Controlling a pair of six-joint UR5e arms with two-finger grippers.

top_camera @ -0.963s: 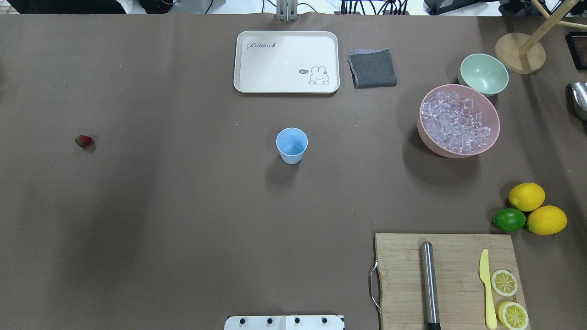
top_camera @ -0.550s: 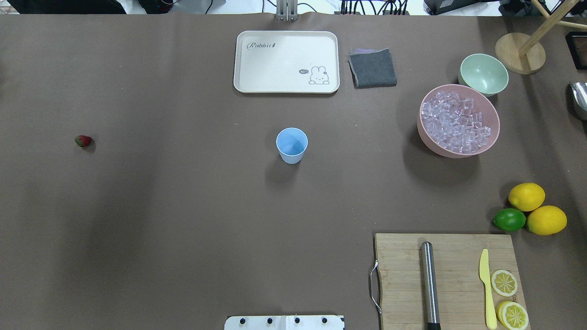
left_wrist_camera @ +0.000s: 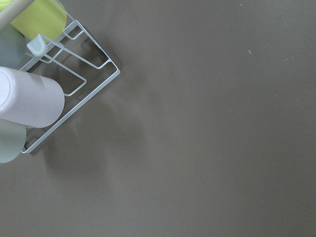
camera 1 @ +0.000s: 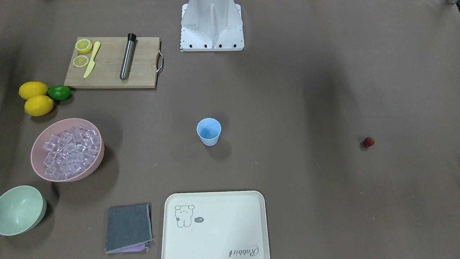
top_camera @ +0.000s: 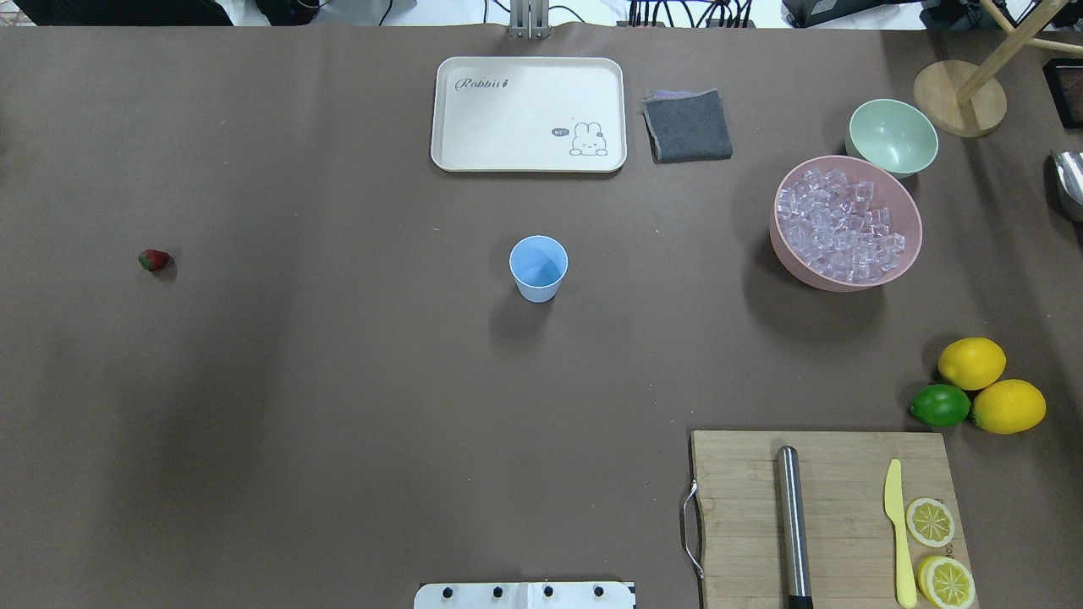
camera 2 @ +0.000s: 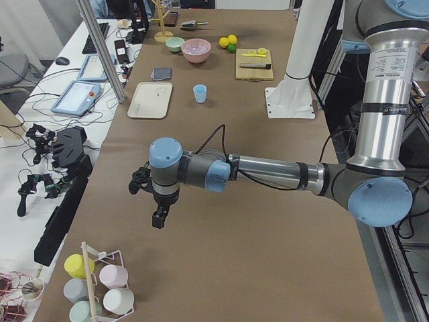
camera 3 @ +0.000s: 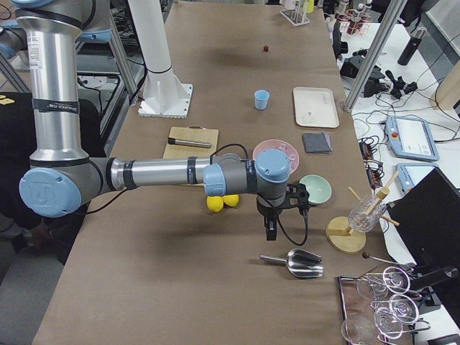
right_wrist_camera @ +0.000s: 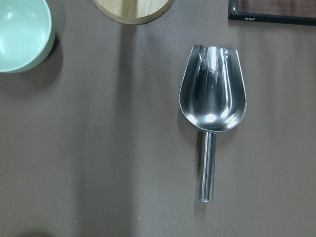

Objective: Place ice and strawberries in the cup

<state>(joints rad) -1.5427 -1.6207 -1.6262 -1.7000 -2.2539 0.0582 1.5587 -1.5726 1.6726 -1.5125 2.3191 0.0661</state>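
L empty | R empty | jaw state unclr | scoop [top_camera: 1070,182] cut off ovhd

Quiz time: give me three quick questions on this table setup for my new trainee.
1. True or false: the cup is empty.
2. The ice lies in: A) the pink bowl; B) the green bowl; C) the tray.
3. Fill in: in the overhead view, the strawberry lies to the cup's ___.
Key: 1 true; 2 A; 3 left.
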